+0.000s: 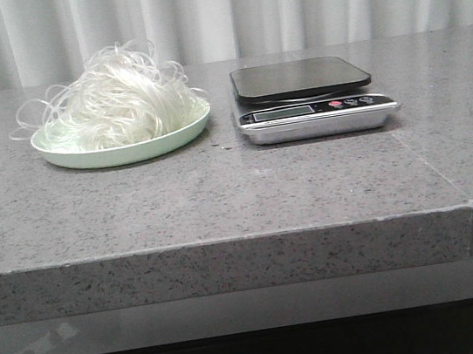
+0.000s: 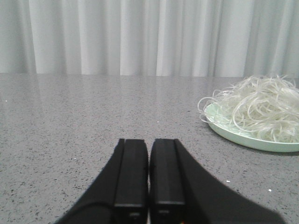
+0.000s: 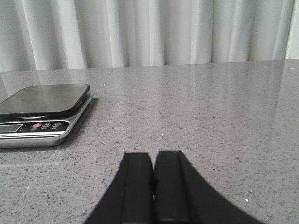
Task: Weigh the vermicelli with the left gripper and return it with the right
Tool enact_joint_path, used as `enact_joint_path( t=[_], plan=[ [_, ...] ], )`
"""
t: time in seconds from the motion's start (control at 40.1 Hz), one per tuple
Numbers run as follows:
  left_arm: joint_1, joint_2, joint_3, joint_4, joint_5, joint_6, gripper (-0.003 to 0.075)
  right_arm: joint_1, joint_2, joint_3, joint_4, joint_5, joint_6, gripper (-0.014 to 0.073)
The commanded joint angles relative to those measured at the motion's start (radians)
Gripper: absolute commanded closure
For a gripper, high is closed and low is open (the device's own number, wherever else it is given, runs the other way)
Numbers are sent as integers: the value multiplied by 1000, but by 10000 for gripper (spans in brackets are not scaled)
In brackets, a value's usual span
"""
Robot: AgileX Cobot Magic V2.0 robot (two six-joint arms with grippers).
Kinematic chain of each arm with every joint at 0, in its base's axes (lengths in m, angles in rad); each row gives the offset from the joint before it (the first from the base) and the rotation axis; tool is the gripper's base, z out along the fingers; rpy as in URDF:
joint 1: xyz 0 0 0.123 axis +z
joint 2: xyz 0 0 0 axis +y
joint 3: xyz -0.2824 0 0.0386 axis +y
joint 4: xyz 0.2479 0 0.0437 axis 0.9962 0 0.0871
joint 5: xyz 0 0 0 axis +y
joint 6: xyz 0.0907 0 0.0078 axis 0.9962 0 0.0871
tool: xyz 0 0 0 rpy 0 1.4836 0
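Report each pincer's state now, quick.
Left pincer: closed, holding nothing; the vermicelli sits untouched on its plate.
Right pincer: closed, holding nothing, off to the side of the scale.

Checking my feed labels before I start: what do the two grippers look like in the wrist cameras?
Both look alike. The left gripper has two matte black, flat, rectangular fingers that broaden toward the base, with no visible markings. The right gripper has the same plain black fingers. No cables or arm links show in any view.
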Motion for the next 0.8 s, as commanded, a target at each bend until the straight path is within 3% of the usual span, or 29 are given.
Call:
enact_joint_path(
  t=[0.0,0.25,0.375,0.774],
  plan=[
    [3,-21,38,-3,-82,-6,566,-3,-14,-3,1,-89,0,435],
    [3,-21,37,-3,-118,-5,566,-3,-14,-7,2,-134,0,435],
    [3,-21,1,-5,-129,-5,566,-2,-14,-54,2,-66,0,435],
    [3,58,-432,-5,154,-5,566,-2,62,-419,2,198,0,435]
  ],
)
